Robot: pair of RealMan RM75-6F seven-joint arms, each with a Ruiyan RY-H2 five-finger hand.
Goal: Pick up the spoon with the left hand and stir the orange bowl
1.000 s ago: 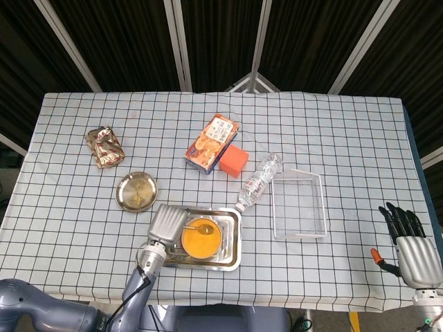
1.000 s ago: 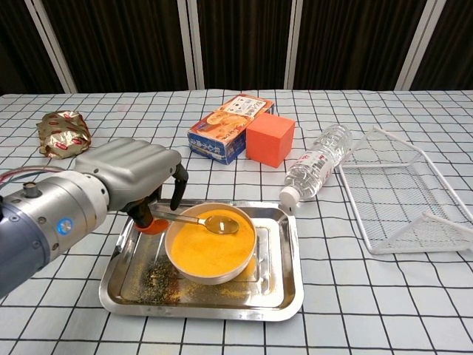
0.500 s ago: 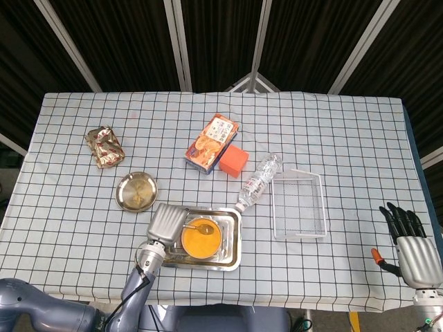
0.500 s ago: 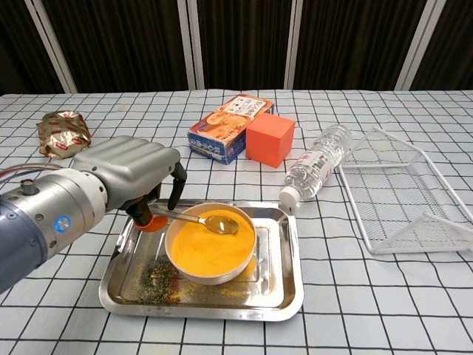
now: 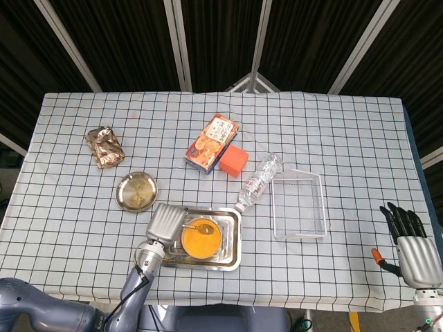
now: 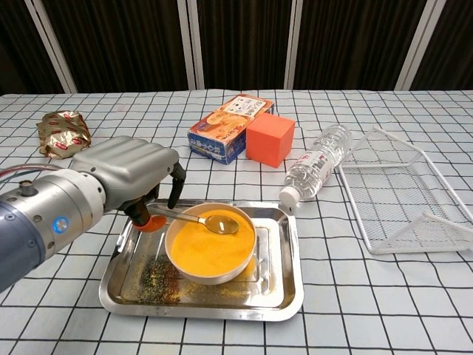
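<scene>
The left hand (image 6: 129,174) grips the spoon (image 6: 199,219) by its handle, fingers (image 6: 176,186) curled around it — the spoon's bowl lies over the yellow contents of the orange bowl (image 6: 211,244). The orange bowl stands in a steel tray (image 6: 277,292) on the checked surface (image 6: 369,296). Beyond the tray lie a water bottle (image 6: 314,166), an orange cube (image 6: 270,140) and a snack box (image 6: 229,127). Well right of the tray, the right hand (image 5: 408,238) hangs at the surface edge — fingers spread, holding nothing.
</scene>
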